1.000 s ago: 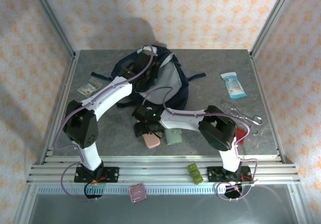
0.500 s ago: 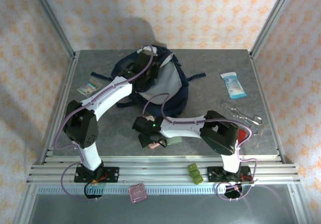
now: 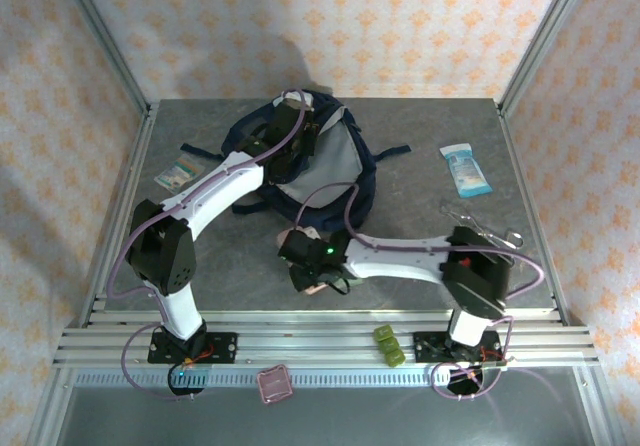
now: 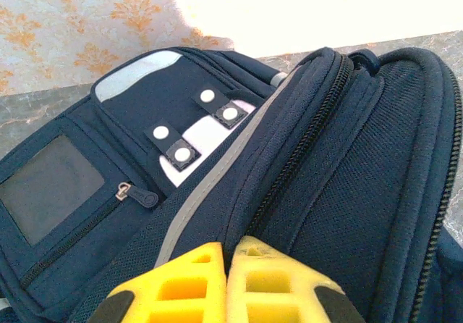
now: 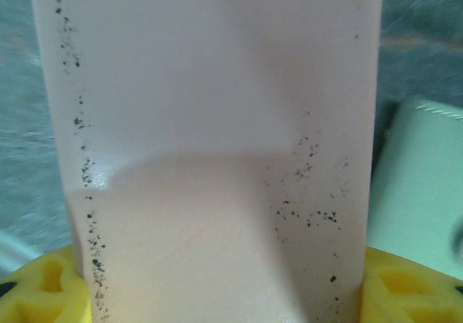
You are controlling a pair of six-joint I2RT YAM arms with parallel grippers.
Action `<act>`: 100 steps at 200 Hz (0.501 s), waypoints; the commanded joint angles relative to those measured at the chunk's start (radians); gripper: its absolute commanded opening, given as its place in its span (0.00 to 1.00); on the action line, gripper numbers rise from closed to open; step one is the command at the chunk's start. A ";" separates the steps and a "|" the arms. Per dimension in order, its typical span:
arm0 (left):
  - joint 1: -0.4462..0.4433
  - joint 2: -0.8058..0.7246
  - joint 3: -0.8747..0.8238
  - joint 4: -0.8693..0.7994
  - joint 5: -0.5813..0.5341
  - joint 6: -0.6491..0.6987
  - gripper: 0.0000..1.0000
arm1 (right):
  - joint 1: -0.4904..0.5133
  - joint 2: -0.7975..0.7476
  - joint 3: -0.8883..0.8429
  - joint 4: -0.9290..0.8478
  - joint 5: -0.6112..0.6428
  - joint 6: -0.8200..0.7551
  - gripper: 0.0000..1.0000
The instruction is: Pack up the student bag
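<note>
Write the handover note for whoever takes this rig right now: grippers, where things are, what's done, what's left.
Left gripper: shut, at an edge of the student bag, which lies far centre on the table.
Right gripper: jaws against both sides of the pink block, near the front, beside a pale green pouch.
Loose: tissue pack on the right, small packet on the left.
Done: block gripped; nothing seen inside the bag.
Left: carry the block to the bag, then the other items.
</note>
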 commanded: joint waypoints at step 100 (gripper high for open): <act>0.023 -0.137 0.065 -0.053 0.035 0.004 0.00 | -0.419 -0.262 -0.058 0.165 0.057 -0.190 0.42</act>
